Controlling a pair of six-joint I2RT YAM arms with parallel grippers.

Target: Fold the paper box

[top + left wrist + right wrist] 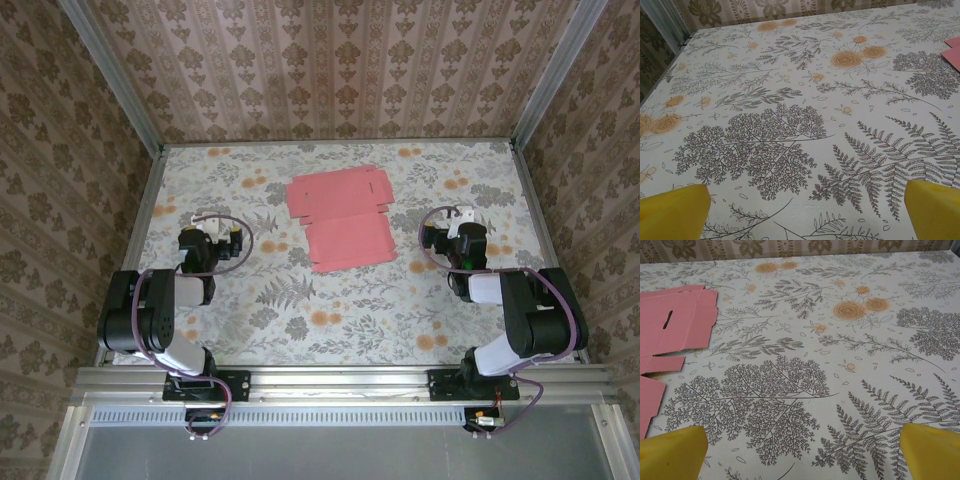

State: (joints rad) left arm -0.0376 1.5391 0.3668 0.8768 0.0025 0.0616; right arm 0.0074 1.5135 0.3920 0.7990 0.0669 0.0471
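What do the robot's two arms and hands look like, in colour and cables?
The left arm and the right arm are black with pale grey sections. A thin purple cable runs along each. The left hand and the right hand have blunt yellow fingers.

paper box matt pink card; table smooth printed floral covering.

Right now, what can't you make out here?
- Flat pink cardboard box sheet: right wrist view, left edge cuts most off.
- Same sheet, left wrist view: right edge cuts all but a corner.
- Its creases, top view: too small.
- Yellow fingers of left tool: bottom edge cuts them.
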